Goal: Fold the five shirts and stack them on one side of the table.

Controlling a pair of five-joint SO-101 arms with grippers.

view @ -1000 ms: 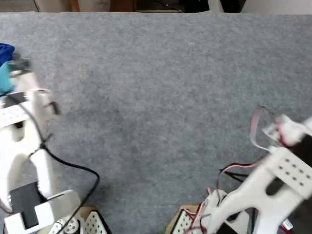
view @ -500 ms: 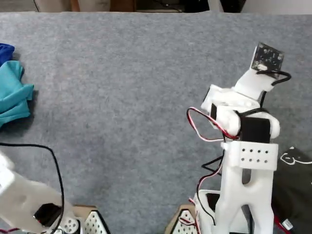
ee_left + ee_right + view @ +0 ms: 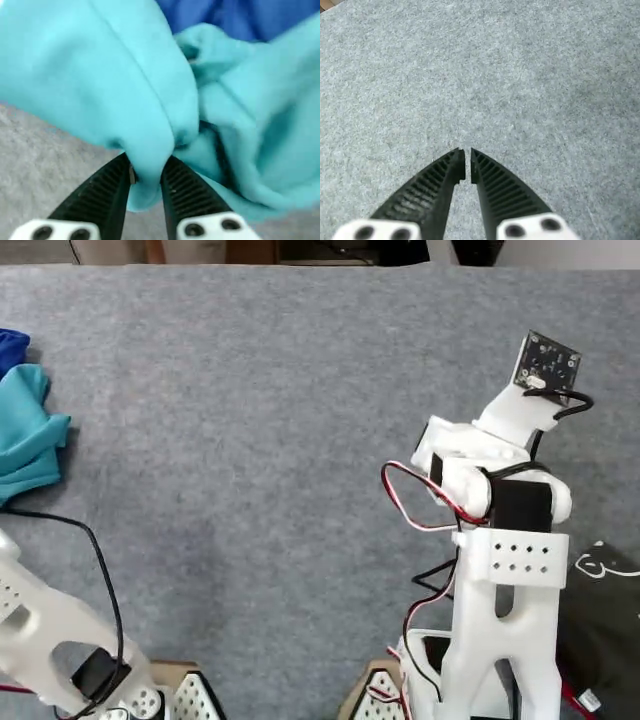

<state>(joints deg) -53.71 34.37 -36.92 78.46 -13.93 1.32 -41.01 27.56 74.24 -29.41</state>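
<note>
Jaws of the left gripper (image 3: 147, 172) pinch a fold of the crumpled turquoise cloth shirt (image 3: 28, 435), lying at 9 o'clock on the grey felt table (image 3: 300, 390). Jaws of the right gripper (image 3: 466, 162) are nearly closed, holding nothing.

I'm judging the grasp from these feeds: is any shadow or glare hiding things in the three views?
High view: even light, no glare on the grey table, a soft shadow under the teal shirt. Left wrist view: the left gripper is shut on a teal fold; dark creases beside it hide little. Right wrist view: flat light, faint shading beneath the shut right gripper.
</note>
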